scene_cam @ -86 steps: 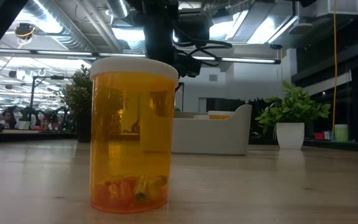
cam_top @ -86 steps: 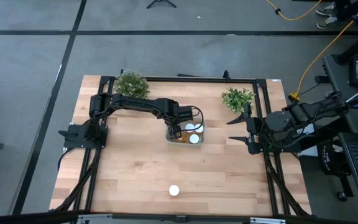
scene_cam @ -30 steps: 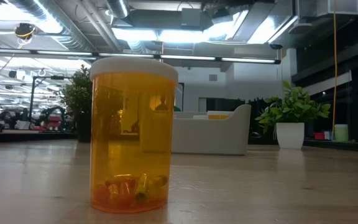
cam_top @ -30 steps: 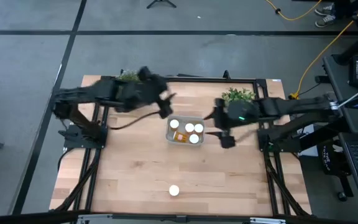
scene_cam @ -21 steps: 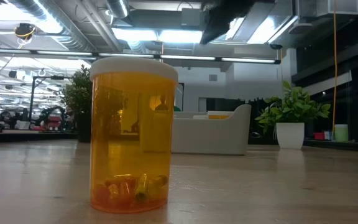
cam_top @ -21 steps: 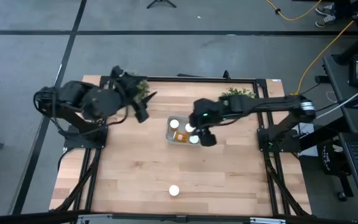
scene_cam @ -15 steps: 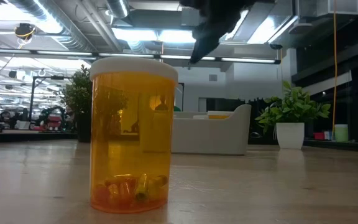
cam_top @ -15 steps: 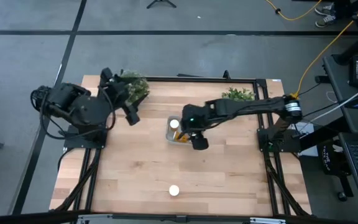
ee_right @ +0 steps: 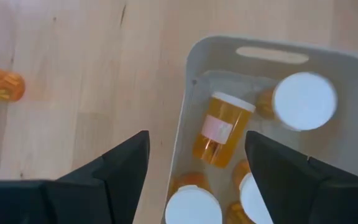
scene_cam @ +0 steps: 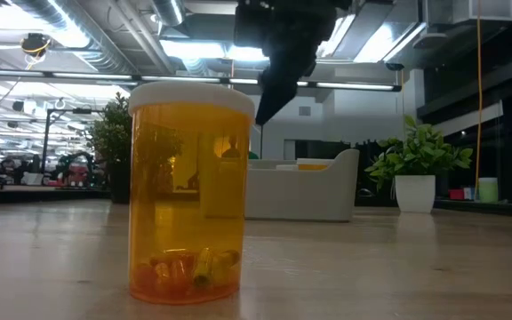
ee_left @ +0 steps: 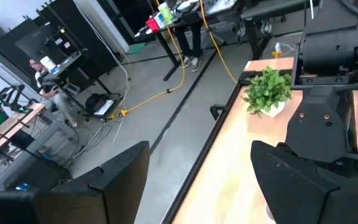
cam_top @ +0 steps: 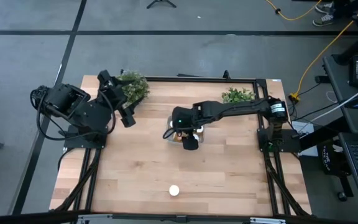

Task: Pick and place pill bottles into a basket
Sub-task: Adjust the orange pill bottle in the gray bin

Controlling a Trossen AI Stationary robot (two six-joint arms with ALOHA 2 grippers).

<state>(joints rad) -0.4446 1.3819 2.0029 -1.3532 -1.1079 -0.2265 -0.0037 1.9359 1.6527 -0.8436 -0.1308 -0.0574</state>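
Note:
The pale basket [ee_right: 253,62] stands mid-table and holds several orange pill bottles with white caps; one [ee_right: 219,127] lies on its side, others [ee_right: 304,101] stand upright. One more bottle [cam_top: 174,190] stands alone near the table's near edge, large in the low view [scene_cam: 192,191]. My right gripper [ee_right: 196,140] hovers open and empty above the basket's left part, also shown in the high view [cam_top: 190,142] and the low view [scene_cam: 278,62]. My left gripper [cam_top: 126,115] is open and empty, drawn back near the far left corner [ee_left: 201,149].
Two green potted plants stand at the table's far edge, one left [cam_top: 132,86] by my left gripper and one right [cam_top: 237,96]. Bare wooden table [cam_top: 229,174] lies between the basket and the lone bottle.
My right gripper has swept from the basket's right side toward the table's left, coming over the basket. My left gripper has drawn back from over the basket toward the table's far left corner. The bottles have stayed where they were.

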